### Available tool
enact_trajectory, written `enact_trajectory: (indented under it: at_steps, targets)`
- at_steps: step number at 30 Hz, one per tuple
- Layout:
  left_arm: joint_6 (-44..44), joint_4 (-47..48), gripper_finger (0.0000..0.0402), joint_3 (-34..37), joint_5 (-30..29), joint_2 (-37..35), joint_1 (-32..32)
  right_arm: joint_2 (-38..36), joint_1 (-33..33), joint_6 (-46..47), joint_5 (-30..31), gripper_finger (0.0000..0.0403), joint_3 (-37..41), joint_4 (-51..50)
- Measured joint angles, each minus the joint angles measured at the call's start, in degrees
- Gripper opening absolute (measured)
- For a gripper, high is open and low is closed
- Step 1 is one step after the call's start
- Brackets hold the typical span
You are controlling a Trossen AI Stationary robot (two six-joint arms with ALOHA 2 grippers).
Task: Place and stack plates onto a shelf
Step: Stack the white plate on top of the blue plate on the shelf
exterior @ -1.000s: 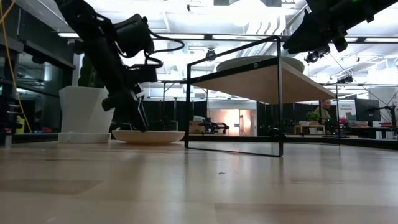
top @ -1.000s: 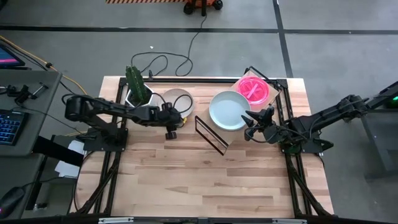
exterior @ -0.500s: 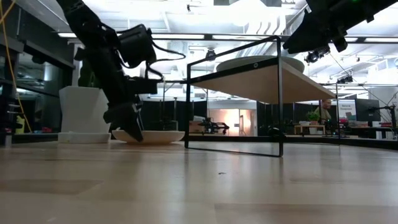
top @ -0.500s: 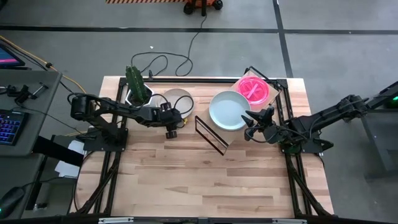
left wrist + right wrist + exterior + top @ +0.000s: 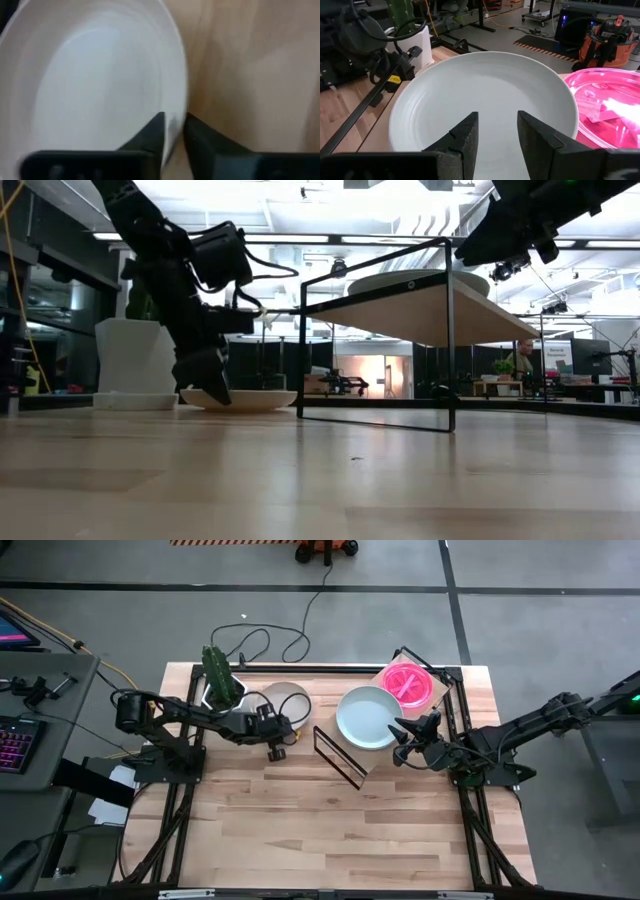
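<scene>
A cream-white plate (image 5: 285, 700) lies on the table beside the shelf's left end, its underside on the wood (image 5: 245, 400). My left gripper (image 5: 280, 732) is down at the plate's near-right rim and closing on it (image 5: 173, 127). On the plywood shelf (image 5: 385, 755) sit a pale grey-green plate (image 5: 368, 717) and a pink plate (image 5: 408, 683). My right gripper (image 5: 497, 130) hovers open above the grey-green plate (image 5: 485, 95), touching nothing. My left gripper has the cream-white plate's rim (image 5: 176, 112) between its two fingers, one finger (image 5: 155, 132) inside the plate and one (image 5: 197, 132) outside. The fingers slant down onto it from above (image 5: 208, 385). The plate still lies flat on the table.
A white pot with a green cactus (image 5: 222, 685) stands just left of the cream plate. The shelf's black frame (image 5: 303, 350) rises close to the plate's right side. Bare tabletop (image 5: 330, 830) stretches toward the near edge.
My left gripper has sunk a little and shifted slightly toward the table's left edge, coming down at the cream-white plate's rim. The plate has stayed where it was. My right gripper has kept still.
</scene>
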State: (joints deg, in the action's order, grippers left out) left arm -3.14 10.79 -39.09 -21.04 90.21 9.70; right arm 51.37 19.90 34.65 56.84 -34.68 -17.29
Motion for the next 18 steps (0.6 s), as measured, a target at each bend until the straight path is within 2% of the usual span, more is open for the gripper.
enact_trajectory:
  at_steps: [3,9,18]
  targets:
    - [1.57,0.92,0.0011,0.00,2.14,-0.28,-1.33,0.00,0.00,0.00,0.00,0.0119,0.00,-0.01]
    - [7.20,5.76,0.0005,-0.07,2.14,-1.45,-6.94,0.00,0.00,-0.11,0.01,0.0119,0.00,-0.01]
    - [17.22,12.23,0.0002,-1.63,4.51,-6.08,-18.87,0.00,0.00,-0.14,0.02,0.0119,0.00,0.03]
